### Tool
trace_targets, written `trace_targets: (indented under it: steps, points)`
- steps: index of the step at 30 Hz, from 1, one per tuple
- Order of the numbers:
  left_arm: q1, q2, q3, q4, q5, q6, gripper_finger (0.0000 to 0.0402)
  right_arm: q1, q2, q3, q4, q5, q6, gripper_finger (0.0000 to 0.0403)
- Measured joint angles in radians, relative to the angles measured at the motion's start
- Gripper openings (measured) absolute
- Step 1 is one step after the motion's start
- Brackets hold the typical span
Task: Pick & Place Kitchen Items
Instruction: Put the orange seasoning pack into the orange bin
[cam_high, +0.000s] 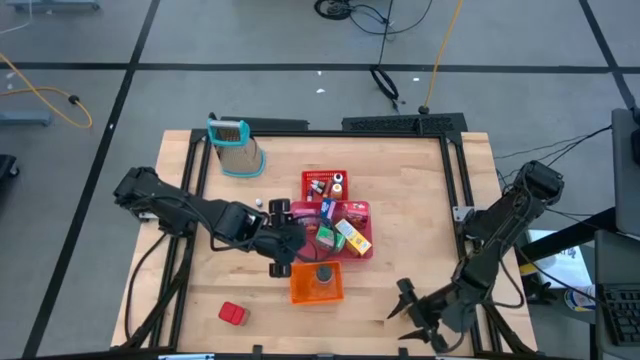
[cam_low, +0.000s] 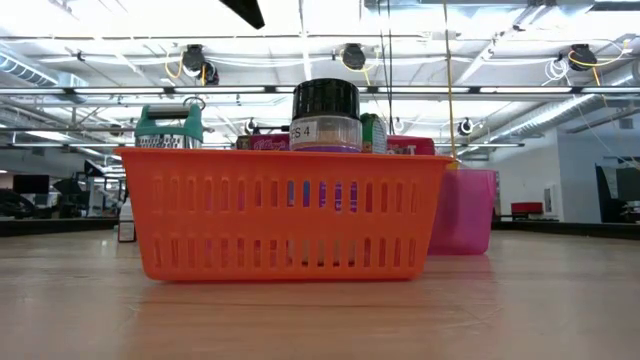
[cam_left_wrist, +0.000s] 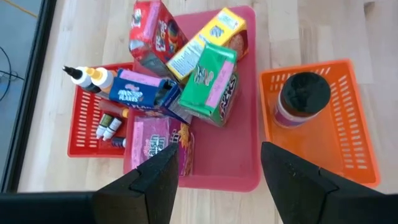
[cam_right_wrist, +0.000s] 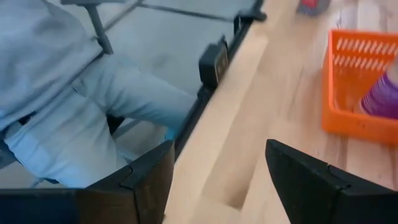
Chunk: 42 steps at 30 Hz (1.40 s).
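Though alone, jar (cam_left_wrist: 301, 99) in orange basket (cam_left_wrist: 348, 146)

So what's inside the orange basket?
The orange basket holds just one jar with a black lid and a purple band, standing upright. The rest of its floor looks bare, though the left fingers hide one corner.

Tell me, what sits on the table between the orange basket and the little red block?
Nothing: in the high view, only bare wood lies between the orange basket and the red block near the table's front edge.
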<state>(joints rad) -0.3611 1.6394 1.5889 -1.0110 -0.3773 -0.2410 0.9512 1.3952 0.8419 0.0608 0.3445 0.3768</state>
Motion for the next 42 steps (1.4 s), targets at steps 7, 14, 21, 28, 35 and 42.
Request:
trace_targets:
  steps: [7,14,21,28,35,42]
  points:
    - [0.005,0.001,-0.084,0.018,0.003,-0.021,0.0225,0.0,0.0,0.0,-0.086,-0.002,0.082,0.0235]
    - [0.0,0.001,-0.114,0.019,0.01,-0.055,0.0225,0.0,0.0,0.0,-0.197,-0.004,0.18,0.0224]
    - [0.003,0.001,-0.114,0.021,0.01,-0.06,0.0225,0.0,0.0,0.0,-0.29,-0.005,0.257,0.0212]
    - [0.003,0.001,-0.114,0.022,0.01,-0.027,0.0225,0.0,0.0,0.0,-0.295,-0.008,0.259,0.0162]
    - [0.003,0.001,-0.114,0.049,0.01,-0.027,0.0225,0.0,0.0,-0.009,-0.342,-0.008,0.259,0.0045]
    - [0.003,0.001,-0.114,0.13,0.01,0.003,0.0225,-0.008,0.0,-0.062,-0.319,0.143,0.219,0.0003]
